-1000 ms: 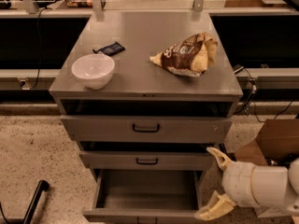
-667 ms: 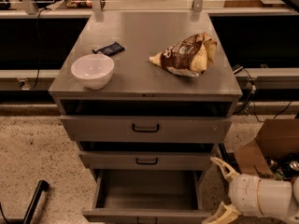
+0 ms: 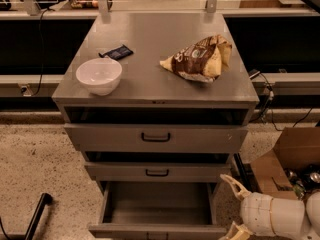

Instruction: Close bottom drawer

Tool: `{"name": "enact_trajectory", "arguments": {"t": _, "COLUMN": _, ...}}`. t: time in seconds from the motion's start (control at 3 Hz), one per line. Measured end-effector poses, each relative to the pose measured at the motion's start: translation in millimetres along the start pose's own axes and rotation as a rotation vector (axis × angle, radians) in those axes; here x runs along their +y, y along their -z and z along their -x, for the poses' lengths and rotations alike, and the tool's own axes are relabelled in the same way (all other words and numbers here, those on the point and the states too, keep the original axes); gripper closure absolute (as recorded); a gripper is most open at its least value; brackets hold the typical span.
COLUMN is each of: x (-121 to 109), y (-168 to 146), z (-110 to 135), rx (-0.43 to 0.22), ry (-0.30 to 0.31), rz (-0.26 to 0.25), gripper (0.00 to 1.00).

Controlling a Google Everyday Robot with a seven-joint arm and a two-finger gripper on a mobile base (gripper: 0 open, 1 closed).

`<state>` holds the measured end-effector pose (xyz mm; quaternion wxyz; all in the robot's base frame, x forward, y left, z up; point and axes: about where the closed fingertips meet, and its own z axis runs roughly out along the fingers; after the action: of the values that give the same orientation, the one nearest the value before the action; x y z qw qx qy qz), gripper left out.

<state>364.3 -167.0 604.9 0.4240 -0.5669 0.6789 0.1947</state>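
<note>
Grey sheet metal from top to foot: the bottom drawer (image 3: 157, 204) stands pulled well out at the base of the cabinet, below the middle drawer (image 3: 157, 172) and the top drawer (image 3: 156, 137). Its inside is plain and bare. Its low front panel runs along the lower edge of the view, where the handle is cut off, so I can't make it out.

My gripper (image 3: 230, 205) hangs low at the right of the view, just beside the drawer's front right corner and apart from it. The fingers (image 3: 231, 183) are spread, released, grasping nothing.

I judge this to be the approach step, with the push not yet begun. The next move calls for bringing the gripper round in front of the panel, setting it against the face near the middle, and pressing straight back toward the cabinet. That way the drawer should run in square on its slides rather than skew from a shove at the corner.

On the desk (image 3: 160, 29) above lie a white bowl (image 3: 99, 75), a crumpled snack bag (image 3: 197, 60) and a small dark packet (image 3: 116, 52). A cardboard box (image 3: 292, 151) sits on the floor close by my arm
</note>
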Motion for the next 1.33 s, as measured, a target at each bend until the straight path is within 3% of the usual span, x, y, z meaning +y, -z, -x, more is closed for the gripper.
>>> {"name": "enact_trajectory", "arguments": {"t": 0.33, "x": 5, "y": -28, "z": -36, "rx": 0.003, "ry": -0.056, "rz": 0.037, "gripper": 0.0}}
{"name": "enact_trajectory", "arguments": {"t": 0.67, "x": 35, "y": -73, "z": -104, "rx": 0.006, "ry": -0.096, "rz": 0.069, "gripper": 0.0}}
{"name": "enact_trajectory", "arguments": {"t": 1.0, "x": 79, "y": -113, "z": -162, "rx": -0.02, "ry": -0.122, "rz": 0.104, "gripper": 0.0}}
{"name": "enact_trajectory", "arguments": {"t": 1.33, "x": 103, "y": -135, "z": -170, "rx": -0.06, "ry": -0.164, "rz": 0.132, "gripper": 0.0}}
